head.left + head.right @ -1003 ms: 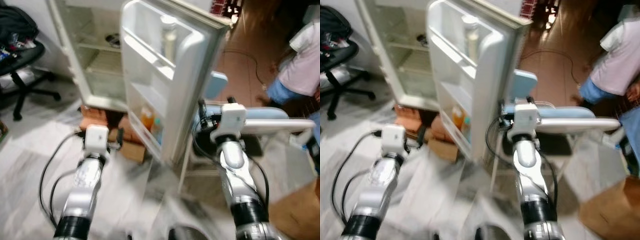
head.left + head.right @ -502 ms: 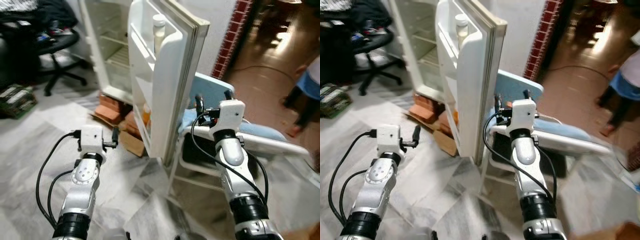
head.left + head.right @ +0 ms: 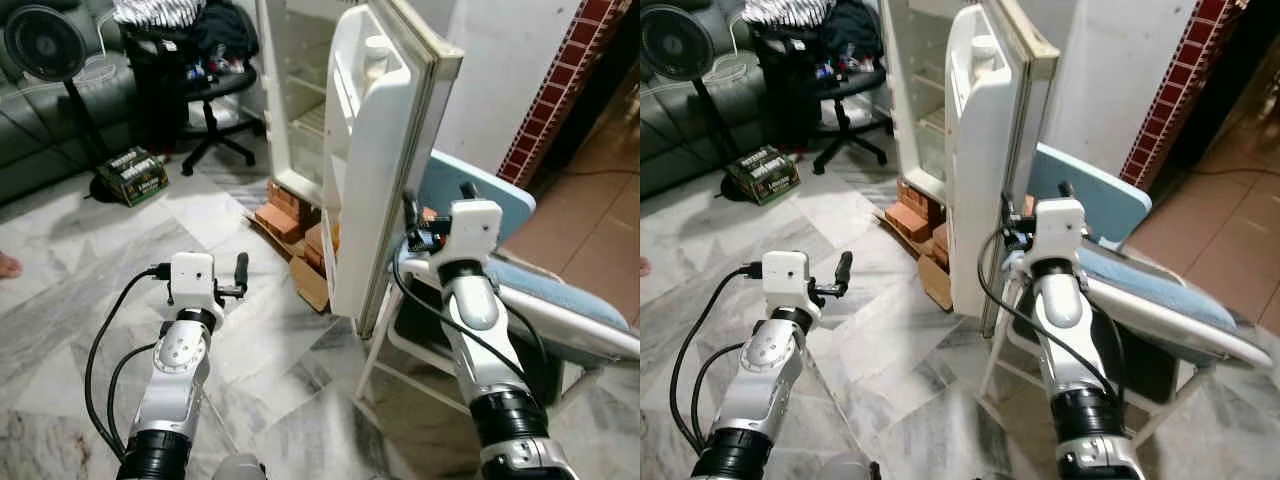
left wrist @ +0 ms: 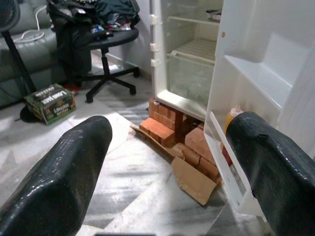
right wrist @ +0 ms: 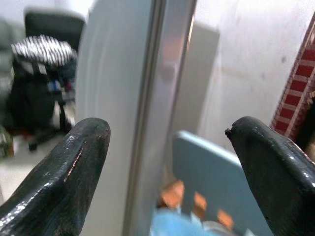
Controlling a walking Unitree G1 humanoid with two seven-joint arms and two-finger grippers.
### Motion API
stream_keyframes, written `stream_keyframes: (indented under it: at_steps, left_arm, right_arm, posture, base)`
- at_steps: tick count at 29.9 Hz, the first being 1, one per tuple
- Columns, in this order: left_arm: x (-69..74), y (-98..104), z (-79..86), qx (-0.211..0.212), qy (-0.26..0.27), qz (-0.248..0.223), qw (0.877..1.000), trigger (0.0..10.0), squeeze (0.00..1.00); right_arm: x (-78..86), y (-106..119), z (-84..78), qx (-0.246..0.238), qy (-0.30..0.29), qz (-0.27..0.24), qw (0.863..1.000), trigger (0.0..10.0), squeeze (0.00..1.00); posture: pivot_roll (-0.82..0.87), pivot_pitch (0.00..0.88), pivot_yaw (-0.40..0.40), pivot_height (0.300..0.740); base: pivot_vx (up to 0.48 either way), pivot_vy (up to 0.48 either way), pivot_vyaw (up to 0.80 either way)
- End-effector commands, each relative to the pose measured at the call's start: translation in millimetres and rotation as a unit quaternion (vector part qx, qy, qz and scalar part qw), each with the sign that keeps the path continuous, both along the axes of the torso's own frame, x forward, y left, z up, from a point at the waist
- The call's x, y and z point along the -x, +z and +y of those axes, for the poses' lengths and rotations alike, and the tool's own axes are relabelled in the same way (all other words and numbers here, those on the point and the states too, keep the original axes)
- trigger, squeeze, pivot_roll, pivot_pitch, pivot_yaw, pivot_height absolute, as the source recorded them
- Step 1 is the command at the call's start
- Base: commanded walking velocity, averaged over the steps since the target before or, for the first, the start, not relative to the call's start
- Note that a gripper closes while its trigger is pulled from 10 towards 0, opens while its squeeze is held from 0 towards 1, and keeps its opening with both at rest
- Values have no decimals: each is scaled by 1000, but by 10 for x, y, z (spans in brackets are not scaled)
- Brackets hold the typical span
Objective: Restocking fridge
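Fridge [image 3: 300, 90]: far, door [image 3: 375, 150] swung open
Left tool [image 4: 162, 162]: spread – empty, over floor
Right tool [image 5: 167, 167]: spread – beside door edge

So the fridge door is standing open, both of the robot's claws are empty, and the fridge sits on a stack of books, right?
Not quite. The fridge stands on red bricks, not books; the left wrist view shows them stacked under its base. The rest holds: the fridge door is open, and the left gripper and right gripper are both open and hold nothing.
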State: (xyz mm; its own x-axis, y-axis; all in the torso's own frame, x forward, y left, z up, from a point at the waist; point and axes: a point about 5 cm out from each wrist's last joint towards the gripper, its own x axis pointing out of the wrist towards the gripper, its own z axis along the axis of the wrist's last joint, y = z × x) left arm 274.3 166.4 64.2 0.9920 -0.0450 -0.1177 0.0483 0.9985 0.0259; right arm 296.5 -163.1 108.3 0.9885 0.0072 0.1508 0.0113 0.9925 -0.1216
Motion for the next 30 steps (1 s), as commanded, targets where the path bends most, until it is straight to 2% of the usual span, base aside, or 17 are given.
stream_keyframes:
  at_steps: [1,6,10,17,30]
  left_arm:
    - [6,56,49,1,-1,-9,1000,10000,0]
    - [98,34,127,3,-8,-8,1000,10000,0]
    - [97,33,137,2,-8,-7,1000,10000,0]
    - [44,80,67,12,-12,-11,1000,10000,0]
    - [75,13,29,17,-12,13,1000,10000,0]
  right_arm:
    - [24,23,-12,5,3,-1,1000,10000,0]
    - [237,-168,-136,20,-6,36,999,10000,0]
    - [284,-215,-154,22,-7,47,999,10000,0]
    - [218,-156,-113,21,-5,42,999,10000,0]
    - [165,-151,-148,12,3,50,999,10000,0]
  posture:
    - [-4,0,-35,740]
    - [-6,0,-40,740]
    - [-11,0,-40,740]
    - [-9,0,-41,740]
    - [-3,0,-41,740]
  base:
    - [398,0,0]
    - [425,0,0]
    - [433,0,0]
    - [430,0,0]
    - [0,0,0]
